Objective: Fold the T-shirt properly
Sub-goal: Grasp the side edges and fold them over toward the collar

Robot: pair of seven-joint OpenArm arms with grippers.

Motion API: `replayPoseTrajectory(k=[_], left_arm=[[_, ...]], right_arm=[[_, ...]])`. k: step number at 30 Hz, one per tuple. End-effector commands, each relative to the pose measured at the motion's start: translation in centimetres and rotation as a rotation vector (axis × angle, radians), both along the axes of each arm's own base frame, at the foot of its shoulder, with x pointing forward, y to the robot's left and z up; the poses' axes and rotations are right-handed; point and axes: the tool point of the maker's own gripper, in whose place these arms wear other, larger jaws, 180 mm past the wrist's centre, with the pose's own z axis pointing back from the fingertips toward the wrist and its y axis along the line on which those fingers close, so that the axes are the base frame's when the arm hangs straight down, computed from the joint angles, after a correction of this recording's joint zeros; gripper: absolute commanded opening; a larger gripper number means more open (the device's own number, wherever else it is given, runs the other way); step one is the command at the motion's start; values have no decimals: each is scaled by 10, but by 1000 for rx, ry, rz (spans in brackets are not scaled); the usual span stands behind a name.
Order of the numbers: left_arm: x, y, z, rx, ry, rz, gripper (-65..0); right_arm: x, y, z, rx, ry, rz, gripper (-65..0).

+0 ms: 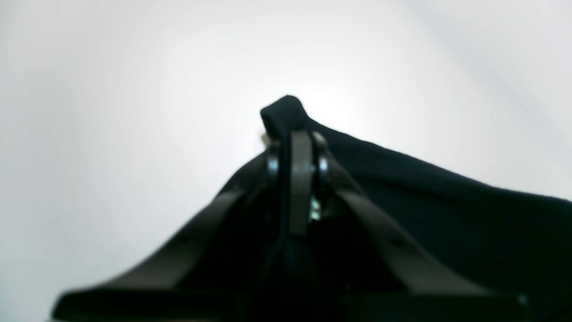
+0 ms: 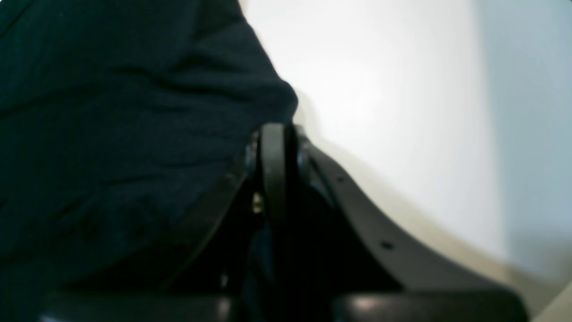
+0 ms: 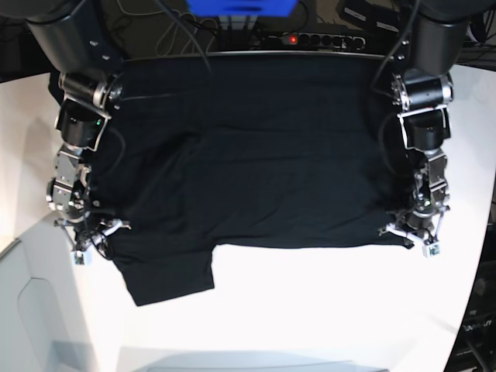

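A sleeve of the black T-shirt (image 3: pixel 256 170) hangs nearest, low on the base view's left, over the white bench (image 3: pixel 310 310). Just beyond, 2 tools sit at the shirt's near edge. The left tool (image 1: pixel 297 134) is closed, a small bunch of cloth pinched between its jaws. The right tool (image 2: pixel 275 134) is closed too, clamped on the shirt's edge. Farther back the shirt lies spread flat between both arms.
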Motion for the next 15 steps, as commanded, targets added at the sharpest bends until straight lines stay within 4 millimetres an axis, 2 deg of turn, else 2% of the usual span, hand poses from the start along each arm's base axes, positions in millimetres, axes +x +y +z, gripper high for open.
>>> replayPoseTrajectory(k=[1, 4, 6, 11, 15], left_arm=[[14, 6, 25, 18, -51, 2, -648], [21, 2, 43, 20, -50, -20, -648], [20, -1, 50, 29, -43, -38, -648], [8, -6, 58, 74, -69, -70, -648], [-7, -9, 62, 101, -93, -84, -648]], right_arm=[[5, -6, 9, -21, 5, -3, -650], [13, -10, 32, -24, -66, -15, -650], [11, -13, 38, -23, -88, -24, -650], [3, -22, 54, -73, -140, -28, -650], [-6, -20, 71, -114, -197, -25, -650]])
